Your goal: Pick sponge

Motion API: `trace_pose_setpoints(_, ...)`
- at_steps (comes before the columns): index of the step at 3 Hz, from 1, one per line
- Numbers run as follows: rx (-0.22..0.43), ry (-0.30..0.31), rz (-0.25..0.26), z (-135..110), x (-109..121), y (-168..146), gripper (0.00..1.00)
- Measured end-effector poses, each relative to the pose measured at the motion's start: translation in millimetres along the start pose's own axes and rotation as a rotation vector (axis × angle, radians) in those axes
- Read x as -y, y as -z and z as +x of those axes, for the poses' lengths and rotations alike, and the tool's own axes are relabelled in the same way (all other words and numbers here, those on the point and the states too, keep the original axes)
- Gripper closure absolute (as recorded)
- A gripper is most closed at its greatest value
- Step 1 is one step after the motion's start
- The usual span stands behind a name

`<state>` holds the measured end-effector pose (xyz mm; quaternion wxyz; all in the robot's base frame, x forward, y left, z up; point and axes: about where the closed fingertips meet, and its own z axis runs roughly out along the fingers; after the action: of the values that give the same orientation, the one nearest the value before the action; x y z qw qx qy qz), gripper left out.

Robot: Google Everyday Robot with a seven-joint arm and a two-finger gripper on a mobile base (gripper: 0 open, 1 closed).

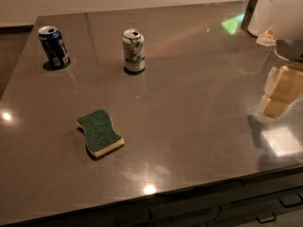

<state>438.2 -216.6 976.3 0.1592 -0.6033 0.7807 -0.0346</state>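
Currently | sponge (100, 132) flat on table (189, 79) | end effector (278, 96) cropped at right edge | grip: cannot tell

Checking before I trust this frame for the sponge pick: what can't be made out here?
Camera view: gripper, right side over the counter, cut off by the right edge.
White object, top right: cropped by the corner.
Sponge underside: hidden against the counter.
Blue can and green-white can: far sides face away.

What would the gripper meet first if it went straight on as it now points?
Probably bare table: the gripper, at the right edge, seems angled down-left. The sponge lies far off to the left; depth is unclear.
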Motion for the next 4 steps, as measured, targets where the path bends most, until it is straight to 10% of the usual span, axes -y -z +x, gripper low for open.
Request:
trace_pose_setpoints(2, 0.012, -0.004, -0.005, -9.0, 2.8, -4.8, 0.00)
trace_pose_setpoints(4, 0.142, 0.036, -0.039, -87.6, -0.3, -47.8, 0.00)
